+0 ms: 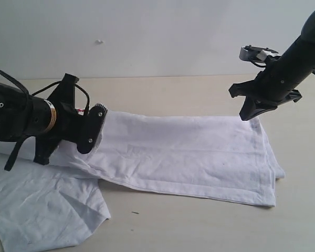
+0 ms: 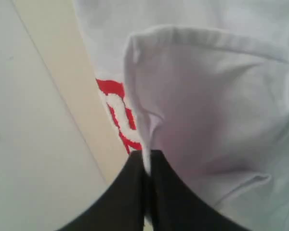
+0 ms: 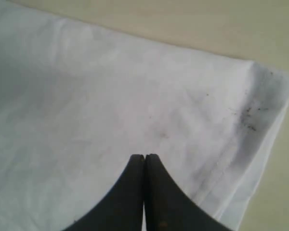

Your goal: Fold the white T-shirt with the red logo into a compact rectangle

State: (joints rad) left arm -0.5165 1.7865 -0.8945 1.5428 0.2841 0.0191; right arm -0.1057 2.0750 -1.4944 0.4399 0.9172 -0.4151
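The left arm is lying low and almost level over the near-left end of the large white cotton T-shirt (image 1: pixel 199 152), which is lying folded into a long strip across the pale beige tabletop (image 1: pixel 199 226), one sleeve spreading towards the front edge. The left gripper (image 1: pixel 92 130) is pinching a raised fold of cloth between its closed black fingers (image 2: pixel 127 197), just beside the red outlined logo patch (image 2: pixel 119 115). The right arm is slanting down from the upper right, its right gripper (image 1: pixel 250 111) pointing at the far right corner of the T-shirt near the hem. Its fingers (image 3: pixel 132 192) are pressing together with nothing between them; whether they are touching the cloth cannot be told.
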